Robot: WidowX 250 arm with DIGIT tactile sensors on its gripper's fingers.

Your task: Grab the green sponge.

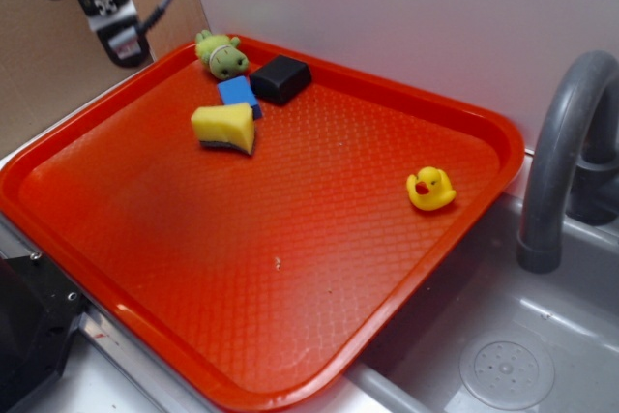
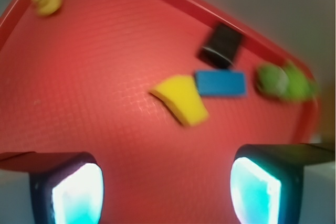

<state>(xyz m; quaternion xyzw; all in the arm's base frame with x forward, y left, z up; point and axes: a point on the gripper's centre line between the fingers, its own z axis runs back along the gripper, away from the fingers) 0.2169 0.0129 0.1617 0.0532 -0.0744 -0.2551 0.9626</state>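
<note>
Nearest the camera in the exterior view, a black box-like piece of the rig [image 1: 29,321] sits at the lower left, just beside the near-left edge of the red tray [image 1: 290,336]. At the lower right lies a grey sink [image 1: 542,336] with a round drain [image 1: 507,372], and a grey faucet [image 1: 559,152] curves up beside the tray's right corner.

On the tray's textured floor, the near half holds only a small pale speck. Toward the right side sits a yellow rubber duck [image 1: 430,189] with a red beak, well apart from the other things. Farther back and left is the green sponge [image 1: 224,128], a yellow wedge with a thin grey layer along its lower face; it rests on the tray, untouched. Just behind it lies a flat blue block [image 1: 238,92], touching or nearly touching the sponge. A black block [image 1: 280,79] sits just right of the blue one, and a green plush toy [image 1: 222,55] lies at the far-left corner.

Above that far-left corner hangs the gripper [image 1: 124,41], off the tray. In the blurred wrist view its jaws stand wide apart with nothing between them, each fingertip [image 2: 77,192] showing a bright pad. No writing can be read anywhere.
</note>
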